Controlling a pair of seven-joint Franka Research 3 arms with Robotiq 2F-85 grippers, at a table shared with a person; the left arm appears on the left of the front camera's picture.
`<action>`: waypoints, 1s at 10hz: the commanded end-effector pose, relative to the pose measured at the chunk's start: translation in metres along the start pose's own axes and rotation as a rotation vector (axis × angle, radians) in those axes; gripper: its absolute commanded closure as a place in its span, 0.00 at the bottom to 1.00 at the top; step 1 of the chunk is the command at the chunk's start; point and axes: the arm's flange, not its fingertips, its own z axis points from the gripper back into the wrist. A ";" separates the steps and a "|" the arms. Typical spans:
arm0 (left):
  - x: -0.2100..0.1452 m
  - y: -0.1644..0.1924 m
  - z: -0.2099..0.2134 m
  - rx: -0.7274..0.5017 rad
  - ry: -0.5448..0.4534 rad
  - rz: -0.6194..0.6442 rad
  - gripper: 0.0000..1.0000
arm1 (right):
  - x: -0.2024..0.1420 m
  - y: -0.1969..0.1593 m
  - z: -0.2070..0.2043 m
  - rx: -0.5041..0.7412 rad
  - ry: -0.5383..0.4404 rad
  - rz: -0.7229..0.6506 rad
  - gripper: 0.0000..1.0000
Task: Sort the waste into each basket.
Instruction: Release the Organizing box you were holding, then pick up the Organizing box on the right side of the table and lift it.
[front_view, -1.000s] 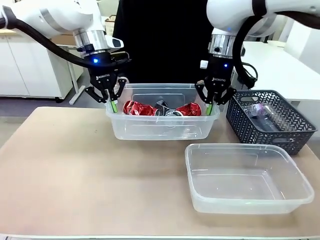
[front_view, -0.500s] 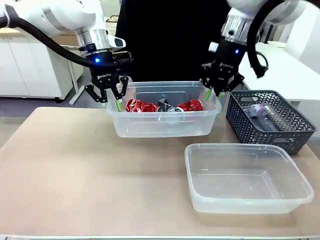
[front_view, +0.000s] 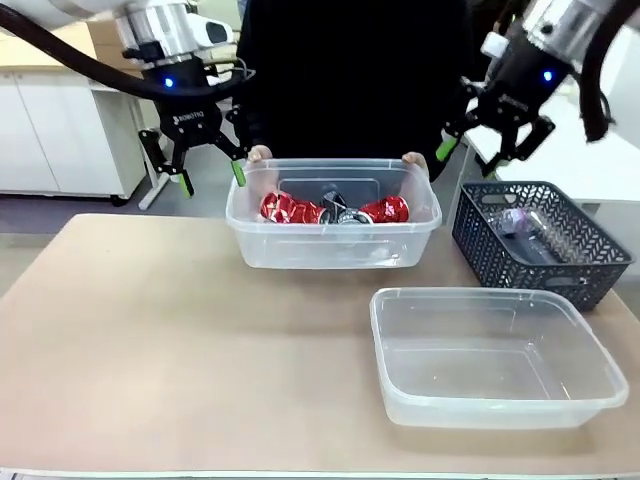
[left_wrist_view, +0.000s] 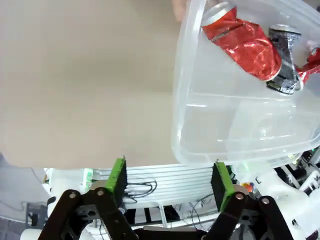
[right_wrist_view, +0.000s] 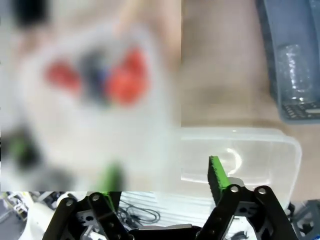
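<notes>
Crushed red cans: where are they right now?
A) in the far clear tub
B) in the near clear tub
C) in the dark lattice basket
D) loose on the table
A: the crushed red cans show through the wall of the far clear tub.

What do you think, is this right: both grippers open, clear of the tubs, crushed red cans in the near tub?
One slip: the crushed red cans lie in the far tub, not the near tub, per the front view. The left gripper and right gripper are open, clear of the tubs.
</notes>
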 end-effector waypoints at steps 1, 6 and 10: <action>-0.017 0.014 -0.020 -0.008 -0.046 -0.026 0.00 | -0.009 -0.022 -0.011 0.081 -0.019 0.011 0.00; -0.015 0.009 -0.009 -0.004 -0.043 -0.004 0.06 | -0.003 -0.010 -0.002 0.022 -0.006 -0.010 0.06; -0.015 0.009 -0.009 -0.004 -0.043 -0.004 0.06 | -0.003 -0.010 -0.002 0.022 -0.006 -0.010 0.06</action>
